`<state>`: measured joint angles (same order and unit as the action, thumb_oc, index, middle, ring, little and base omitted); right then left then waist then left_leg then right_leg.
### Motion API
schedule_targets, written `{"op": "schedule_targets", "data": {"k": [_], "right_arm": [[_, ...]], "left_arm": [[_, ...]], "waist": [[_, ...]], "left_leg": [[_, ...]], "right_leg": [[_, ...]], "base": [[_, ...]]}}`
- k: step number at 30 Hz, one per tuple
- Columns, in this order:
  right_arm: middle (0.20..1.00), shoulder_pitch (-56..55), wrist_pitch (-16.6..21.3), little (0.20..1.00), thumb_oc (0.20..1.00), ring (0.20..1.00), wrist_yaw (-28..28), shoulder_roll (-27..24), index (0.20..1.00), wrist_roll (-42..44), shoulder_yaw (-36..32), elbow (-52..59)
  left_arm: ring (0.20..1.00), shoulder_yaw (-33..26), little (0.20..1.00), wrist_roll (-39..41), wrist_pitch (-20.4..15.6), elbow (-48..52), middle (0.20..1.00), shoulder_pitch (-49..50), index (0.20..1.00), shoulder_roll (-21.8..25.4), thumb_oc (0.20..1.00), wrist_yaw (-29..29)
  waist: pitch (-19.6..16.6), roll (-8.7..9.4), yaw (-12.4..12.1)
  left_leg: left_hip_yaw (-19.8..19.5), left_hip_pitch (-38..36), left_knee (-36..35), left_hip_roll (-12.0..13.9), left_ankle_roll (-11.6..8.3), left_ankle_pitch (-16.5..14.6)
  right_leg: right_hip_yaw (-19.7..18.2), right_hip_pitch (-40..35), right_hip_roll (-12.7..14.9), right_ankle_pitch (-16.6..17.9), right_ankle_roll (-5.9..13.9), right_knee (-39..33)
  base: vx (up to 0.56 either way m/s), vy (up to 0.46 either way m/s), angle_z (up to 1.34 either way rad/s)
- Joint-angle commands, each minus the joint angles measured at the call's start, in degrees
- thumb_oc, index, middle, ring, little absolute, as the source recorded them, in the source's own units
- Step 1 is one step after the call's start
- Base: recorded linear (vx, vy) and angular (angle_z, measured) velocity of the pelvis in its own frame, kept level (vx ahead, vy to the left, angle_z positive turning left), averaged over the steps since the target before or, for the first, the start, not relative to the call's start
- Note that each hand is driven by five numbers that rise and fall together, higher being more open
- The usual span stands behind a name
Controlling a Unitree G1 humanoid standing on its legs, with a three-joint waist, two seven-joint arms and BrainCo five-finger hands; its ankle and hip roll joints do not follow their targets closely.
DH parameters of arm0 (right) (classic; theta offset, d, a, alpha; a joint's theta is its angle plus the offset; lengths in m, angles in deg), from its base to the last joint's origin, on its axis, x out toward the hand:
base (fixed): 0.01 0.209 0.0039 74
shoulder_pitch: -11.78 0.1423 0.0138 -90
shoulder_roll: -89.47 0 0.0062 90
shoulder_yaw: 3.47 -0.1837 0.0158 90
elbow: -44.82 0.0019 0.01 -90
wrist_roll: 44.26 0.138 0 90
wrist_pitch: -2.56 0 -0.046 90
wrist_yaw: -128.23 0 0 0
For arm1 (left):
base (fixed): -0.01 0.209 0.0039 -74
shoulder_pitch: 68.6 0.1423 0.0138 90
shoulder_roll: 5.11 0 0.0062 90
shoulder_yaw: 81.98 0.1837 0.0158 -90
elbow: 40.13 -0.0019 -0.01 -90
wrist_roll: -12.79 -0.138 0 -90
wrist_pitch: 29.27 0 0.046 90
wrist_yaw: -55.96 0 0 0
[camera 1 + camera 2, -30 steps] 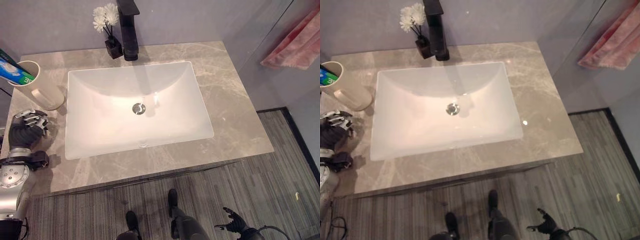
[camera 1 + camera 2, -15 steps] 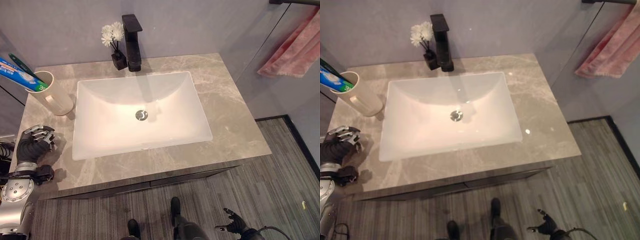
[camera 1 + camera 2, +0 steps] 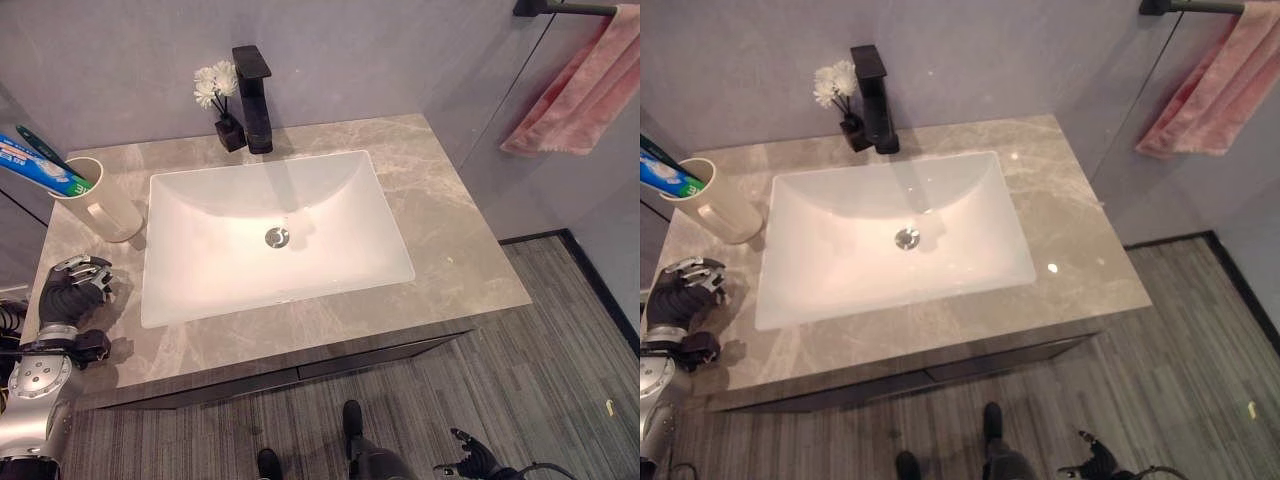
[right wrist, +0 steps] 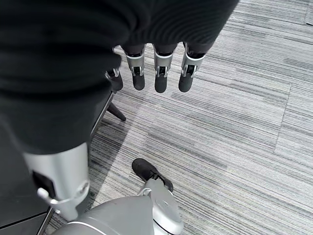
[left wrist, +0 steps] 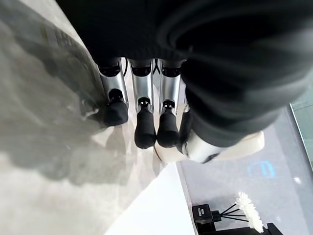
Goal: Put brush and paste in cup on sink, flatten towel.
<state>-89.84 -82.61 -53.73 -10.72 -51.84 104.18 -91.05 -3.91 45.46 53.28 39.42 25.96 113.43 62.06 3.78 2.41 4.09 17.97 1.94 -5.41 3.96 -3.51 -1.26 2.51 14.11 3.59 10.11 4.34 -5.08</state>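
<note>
A cream cup (image 3: 100, 207) stands at the counter's left back corner. A blue-and-white toothpaste tube (image 3: 32, 166) and a green toothbrush (image 3: 42, 150) lean out of it to the left. A pink towel (image 3: 575, 85) hangs bunched from a black bar (image 3: 560, 8) on the wall at the upper right. My left hand (image 3: 72, 290) hovers over the counter's left front, just in front of the cup, fingers (image 5: 145, 125) relaxed and empty. My right hand (image 3: 470, 463) hangs low over the floor, its fingers (image 4: 161, 76) straight and holding nothing.
A white rectangular sink (image 3: 390, 215) is set in the grey marble counter (image 3: 455, 235). A black faucet (image 3: 253, 95) and a small black vase of white flowers (image 3: 222, 105) stand at its back edge. A grey wall rises beyond the counter's right side.
The camera has pulled back and shifted, bringing more of the towel and its bar into view. My left hand stays by the cup; my right hand stays low.
</note>
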Motion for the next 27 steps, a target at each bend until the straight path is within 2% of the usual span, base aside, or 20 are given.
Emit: {"op": "schedule_targets", "data": {"k": [1, 10, 16, 27], "right_arm": [[1.000, 1.19, 0.54, 1.000, 1.000, 1.000, 0.31, -2.87, 1.000, 0.24, -0.79, 0.76], [1.000, 1.33, 0.61, 1.000, 1.000, 1.000, 0.30, -3.22, 1.000, 0.70, -0.96, 1.14], [1.000, 1.21, 0.52, 1.000, 1.000, 1.000, 0.24, -2.94, 1.000, 1.03, -0.71, -0.29], [1.000, 1.09, 0.68, 1.000, 1.000, 1.000, 0.35, -3.33, 1.000, 2.12, 0.27, 1.38]], "left_arm": [[0.200, -0.39, 0.200, -1.02, -2.30, -0.87, 0.200, -4.92, 0.200, 1.58, 0.200, 1.24], [0.200, -0.03, 0.200, -0.82, -2.18, -3.76, 0.200, -6.93, 0.200, 2.02, 0.200, 1.91], [0.200, 1.20, 0.200, -0.09, -2.21, -5.68, 0.200, -10.42, 0.200, 2.78, 0.200, 2.83], [0.200, 4.40, 0.200, 2.18, -2.03, -12.18, 0.200, -18.08, 0.200, 6.90, 0.200, 3.56]], "waist": [[2.98, -1.18, 0.87], [3.32, -1.41, 1.25], [3.15, -0.89, 1.41], [4.10, -0.43, 2.25]], "left_leg": [[-4.14, -1.36, 0.41, -0.83, 1.40, -1.63], [-3.54, -1.40, 0.41, -0.77, 1.42, -2.02], [-3.20, -1.13, 0.41, -0.53, 1.35, -1.99], [-3.05, -0.77, 0.41, -0.31, 1.16, -2.01]], "right_leg": [[-1.81, -7.30, 0.12, -6.85, 3.77, 0.26], [-2.27, -7.02, -0.10, -7.03, 4.03, 0.14], [-2.44, -6.76, -0.26, -7.02, 4.15, 0.08], [-2.55, -6.07, -0.63, -7.16, 4.03, 0.31]], "base": [[0.04, 0.003, -0.04], [0.00, 0.001, 0.00], [0.01, 0.004, -0.01], [0.00, 0.000, 0.00]]}}
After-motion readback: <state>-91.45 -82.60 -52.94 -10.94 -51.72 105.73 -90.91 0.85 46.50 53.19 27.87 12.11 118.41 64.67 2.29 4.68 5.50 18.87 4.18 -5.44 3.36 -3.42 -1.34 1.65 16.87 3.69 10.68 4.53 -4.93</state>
